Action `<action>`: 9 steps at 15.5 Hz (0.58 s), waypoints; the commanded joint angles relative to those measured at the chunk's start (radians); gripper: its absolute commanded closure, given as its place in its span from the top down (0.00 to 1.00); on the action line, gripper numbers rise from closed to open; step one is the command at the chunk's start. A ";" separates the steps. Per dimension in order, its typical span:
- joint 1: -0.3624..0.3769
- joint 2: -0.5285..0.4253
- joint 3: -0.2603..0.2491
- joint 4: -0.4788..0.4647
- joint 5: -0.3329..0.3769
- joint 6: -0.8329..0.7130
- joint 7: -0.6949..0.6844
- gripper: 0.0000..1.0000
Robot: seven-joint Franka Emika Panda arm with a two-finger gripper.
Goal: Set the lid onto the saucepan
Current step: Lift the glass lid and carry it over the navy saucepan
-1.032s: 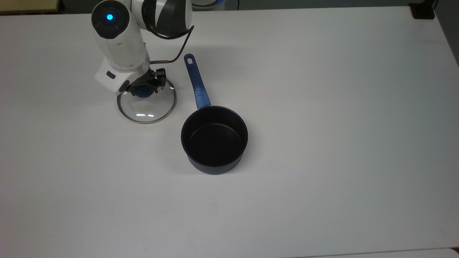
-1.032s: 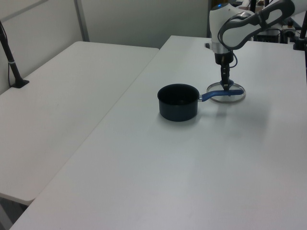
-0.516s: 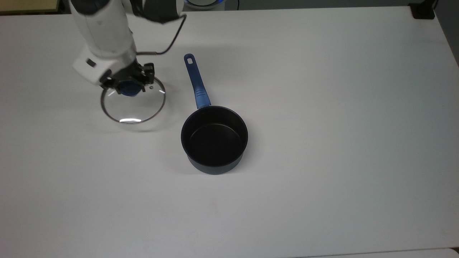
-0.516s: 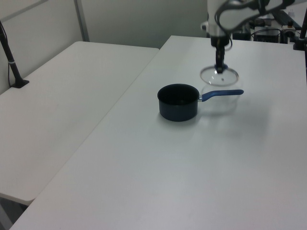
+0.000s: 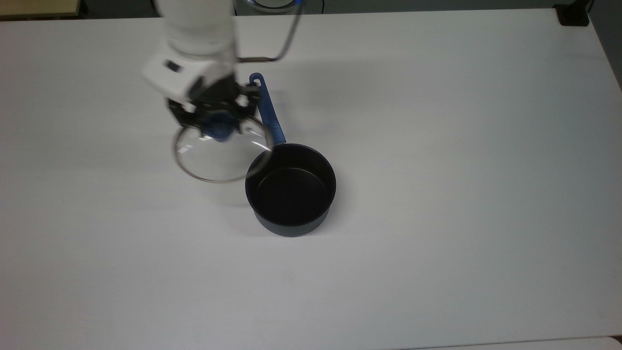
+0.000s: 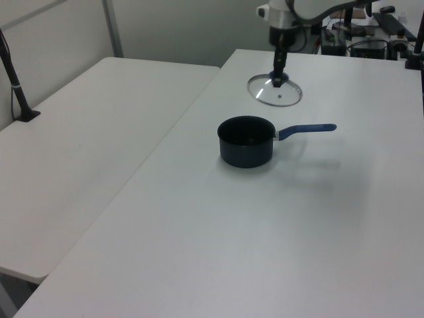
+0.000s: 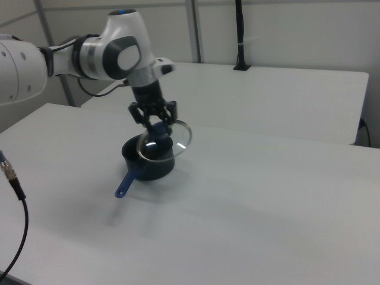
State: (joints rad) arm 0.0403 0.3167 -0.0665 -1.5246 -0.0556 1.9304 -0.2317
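Note:
The lid [image 5: 218,155], a clear glass disc with a steel rim, hangs in the air by its blue knob [image 5: 219,127], with my gripper [image 5: 216,119] shut on that knob. In the top view its right rim overlaps the saucepan's left edge. The saucepan [image 5: 290,188] is a dark navy pot with a black inside, standing on the white table [image 5: 437,194], its long blue handle [image 5: 266,109] pointing toward the arm's base. In the left view the lid [image 6: 275,91] floats above and behind the saucepan [image 6: 246,141]. In the right view the lid [image 7: 166,145] hangs just over the saucepan [image 7: 148,163].
A second white table [image 6: 86,132] adjoins at the left view's left, with a black post [image 6: 16,86] on it. A black block [image 5: 573,14] sits at the top view's upper right corner. A cable end [image 7: 9,172] shows at the right view's left.
The lid has left the table, risen by its knob, and now travelled toward the top view's right, from beside the pan's handle to partly over the saucepan's rim. The saucepan has stayed put.

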 commanded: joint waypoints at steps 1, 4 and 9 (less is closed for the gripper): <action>0.079 0.076 -0.010 0.061 0.013 0.059 0.116 0.47; 0.121 0.100 -0.010 0.061 0.013 0.110 0.195 0.47; 0.136 0.101 -0.009 0.061 0.019 0.094 0.209 0.47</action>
State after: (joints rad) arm 0.1664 0.4206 -0.0648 -1.4862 -0.0553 2.0381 -0.0356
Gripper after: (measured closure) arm 0.392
